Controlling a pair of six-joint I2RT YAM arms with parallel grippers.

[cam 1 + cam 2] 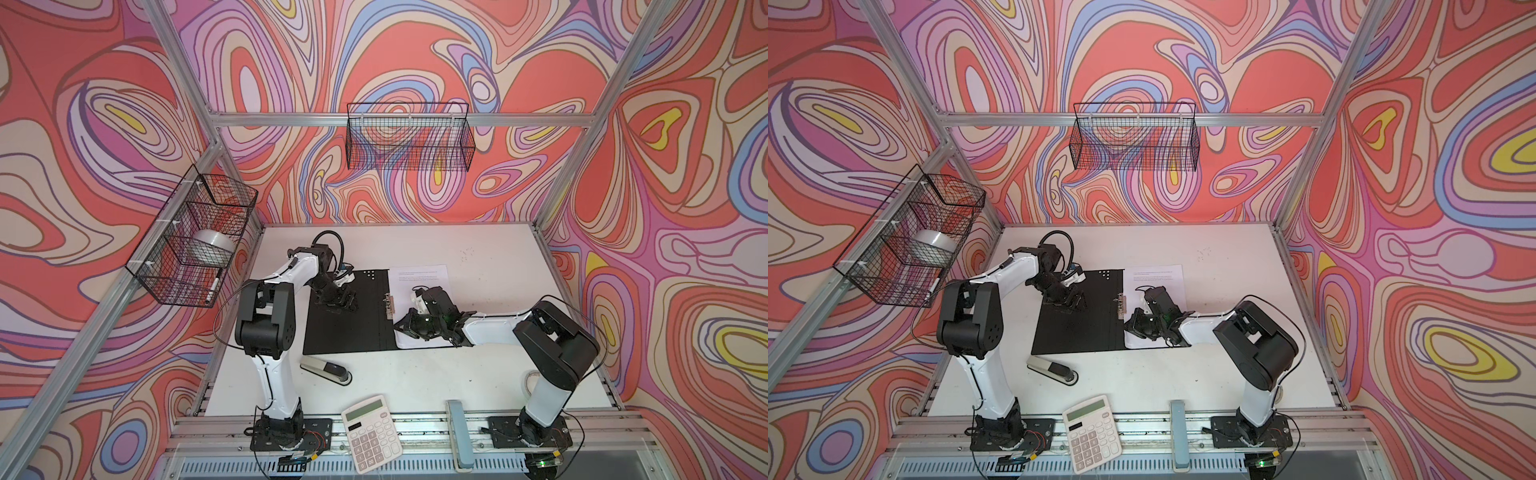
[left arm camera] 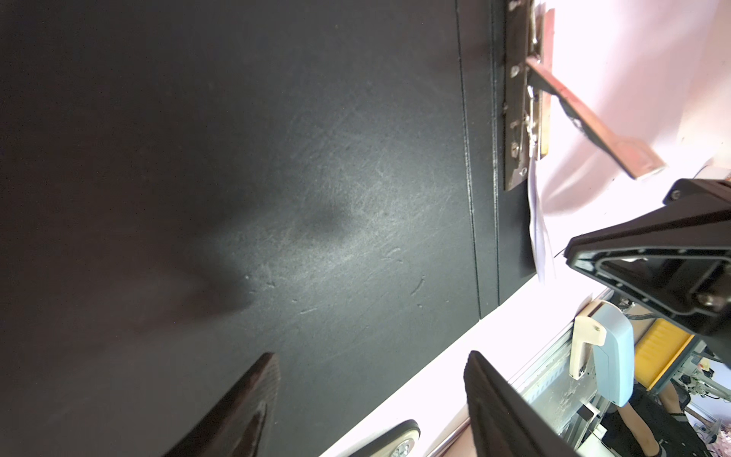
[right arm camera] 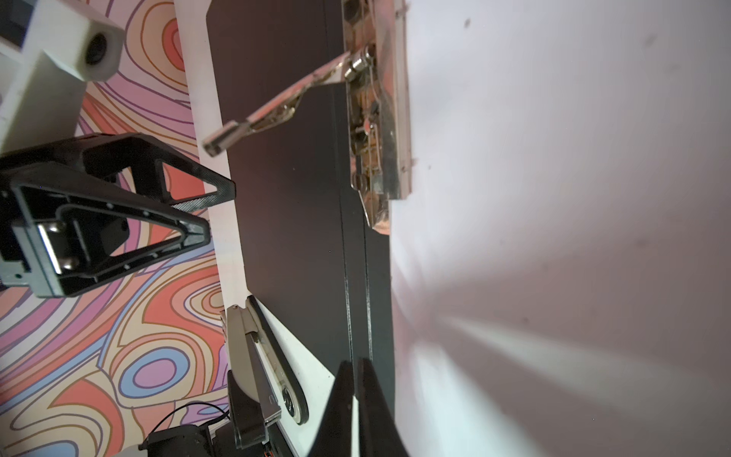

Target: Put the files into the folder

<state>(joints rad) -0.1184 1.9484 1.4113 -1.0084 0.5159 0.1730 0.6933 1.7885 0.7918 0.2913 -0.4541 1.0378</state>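
Observation:
The folder (image 1: pixel 347 316) (image 1: pixel 1077 324) lies open on the table, black inside up. Its metal spine clip (image 1: pixel 389 305) (image 2: pixel 522 99) (image 3: pixel 379 118) has the lever (image 3: pixel 273 110) raised. The files (image 1: pixel 419 274) (image 1: pixel 1154 274) (image 3: pixel 553 198), white sheets with small print, cover the folder's right half, one edge by the clip. My left gripper (image 1: pixel 336 301) (image 1: pixel 1068 302) (image 2: pixel 372 362) stands open just over the bare left flap, with nothing between its fingers. My right gripper (image 1: pixel 401 326) (image 1: pixel 1130 327) (image 3: pixel 353 366) is shut, tips down at the spine's near end beside the files' left edge.
A stapler (image 1: pixel 326 370) lies just in front of the folder. A calculator (image 1: pixel 372 432) and a grey-blue bar-shaped tool (image 1: pixel 459 436) sit on the front rail. A wire basket (image 1: pixel 195 237) hangs on the left wall and another wire basket (image 1: pixel 409 137) on the back wall.

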